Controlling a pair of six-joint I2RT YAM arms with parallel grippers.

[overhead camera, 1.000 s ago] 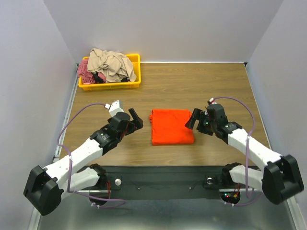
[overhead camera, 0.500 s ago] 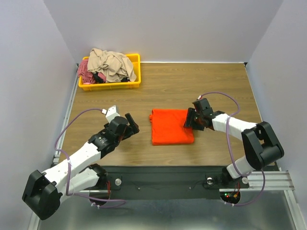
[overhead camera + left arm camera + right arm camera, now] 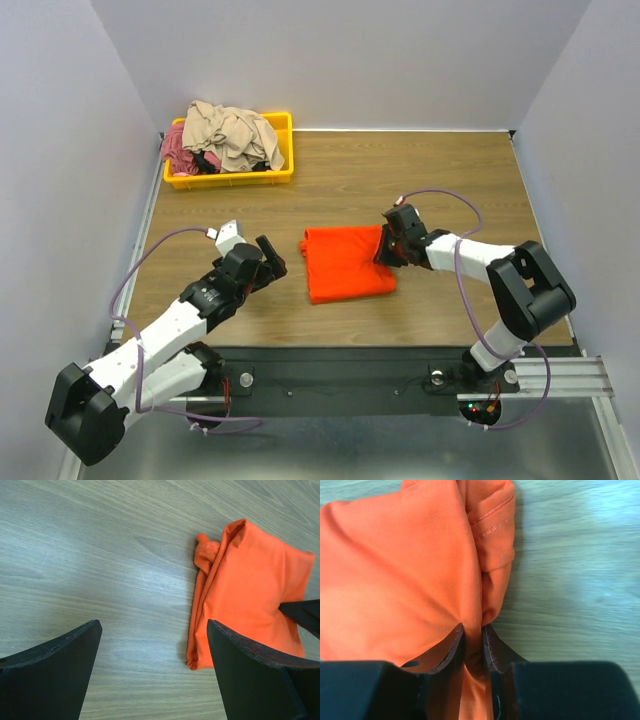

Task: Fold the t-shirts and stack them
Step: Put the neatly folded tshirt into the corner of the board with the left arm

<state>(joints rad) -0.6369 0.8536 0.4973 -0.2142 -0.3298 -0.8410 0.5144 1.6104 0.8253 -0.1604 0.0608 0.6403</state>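
My right claw is pinching a raised fold of the orange shirt, the two fingertips pressed in from either side with only a ridge of cloth between them. The pinch sits on the shirt's right edge, about midway along it, where a stitched hem rolls over just beyond my fingertips.

The orange shirt lies folded into a rough rectangle on the bench, about midway between the left and right edges and nearer the near edge than the far one. Its far left corner is bunched into a small knot of cloth.

My left claw is spread wide and grips nothing. It is over bare wood just left of the orange shirt, apart from it, and points toward the shirt's left edge.

In the far left corner of the bench stands a yellow tray. A beige shirt is heaped in it, crumpled and rising above the rim. A pink shirt is bunched at the tray's left end, though so little of it shows that I cannot tell how it lies.
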